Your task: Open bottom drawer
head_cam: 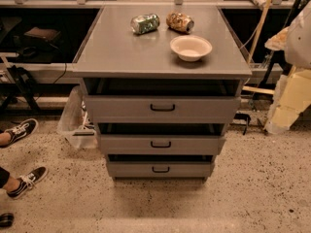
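Left of the cabinet [121, 47], two shoes [22, 130] are resting on the floor. The bottom drawer [189, 169] is sitting lowest in the cabinet, a dark gap showing above its front. Right of the cabinet, the gripper [300, 35] is hanging at the edge; it is wide open.
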Motion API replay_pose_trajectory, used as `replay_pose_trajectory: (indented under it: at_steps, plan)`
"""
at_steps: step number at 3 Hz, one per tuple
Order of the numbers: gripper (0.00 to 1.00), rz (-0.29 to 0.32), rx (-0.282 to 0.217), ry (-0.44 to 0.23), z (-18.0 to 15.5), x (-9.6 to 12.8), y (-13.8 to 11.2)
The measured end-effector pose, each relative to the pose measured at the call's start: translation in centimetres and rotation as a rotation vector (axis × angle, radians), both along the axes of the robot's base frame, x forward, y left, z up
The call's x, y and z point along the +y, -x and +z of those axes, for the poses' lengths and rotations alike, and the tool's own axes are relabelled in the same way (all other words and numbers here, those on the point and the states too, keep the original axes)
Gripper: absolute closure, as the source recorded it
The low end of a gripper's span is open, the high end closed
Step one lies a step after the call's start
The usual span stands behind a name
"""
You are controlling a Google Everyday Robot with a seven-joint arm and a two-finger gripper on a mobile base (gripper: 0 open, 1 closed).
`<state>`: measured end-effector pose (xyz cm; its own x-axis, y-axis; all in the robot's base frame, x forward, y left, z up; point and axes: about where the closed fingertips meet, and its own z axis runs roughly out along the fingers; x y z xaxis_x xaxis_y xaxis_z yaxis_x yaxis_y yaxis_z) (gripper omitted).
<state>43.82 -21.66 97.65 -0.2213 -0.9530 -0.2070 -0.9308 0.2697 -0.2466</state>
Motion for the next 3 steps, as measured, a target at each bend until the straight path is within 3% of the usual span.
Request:
replay_pose_trajectory:
  at_steps: [1, 2, 3]
  plan:
    - [0.00, 0.000, 0.000, 0.000, 0.0, 0.0, 0.0]
    - [0.00, 0.003, 0.002, -0.001, -2.6, 1.5, -0.3]
    - [0.00, 0.017, 0.049, -0.080, -9.3, 7.1, -0.6]
